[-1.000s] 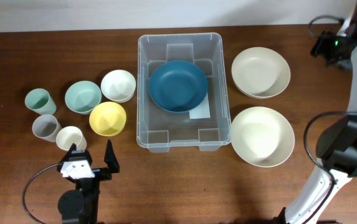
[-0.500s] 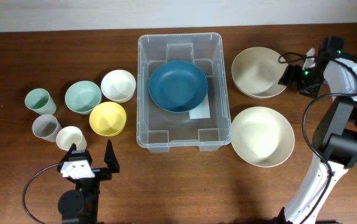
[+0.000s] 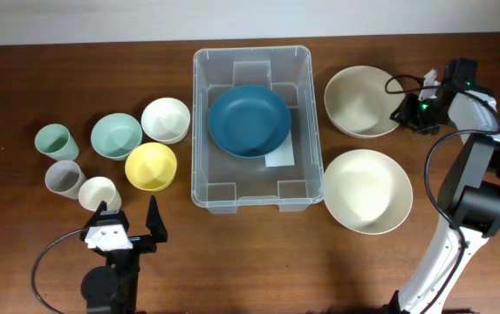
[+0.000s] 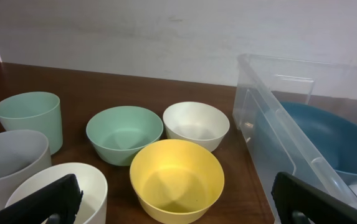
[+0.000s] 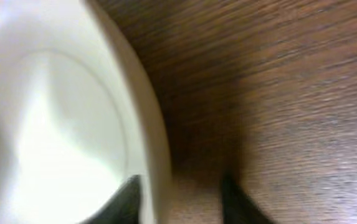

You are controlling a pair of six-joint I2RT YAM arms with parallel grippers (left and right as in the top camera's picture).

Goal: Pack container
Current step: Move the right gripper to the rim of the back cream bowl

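The container stands open in the middle of the table, long side running away from the arms. Inside it a dark blue bowl lies upright on the far half of the base, partly over a white label.

To its right, just beside the wall, are 2 large cream bowls. The far cream bowl and the near cream bowl are close to each other but apart.

To the container's left are 3 small bowls. The white bowl is nearest the tub, the pale green bowl is further left, and the yellow bowl sits in front of both.

To their left are 3 cups: a mint cup, a grey cup and a cream cup.

The right gripper is at the right edge of the far cream bowl. In the blurred right wrist view its fingers stand apart astride the rim, 1 inside and 1 outside. The outer finger seems clear of the wall, with a strip of wood between them.

The left gripper is at the near left of the table, in front of the yellow bowl and the cream cup. Its jaws are spread wide with nothing between them.
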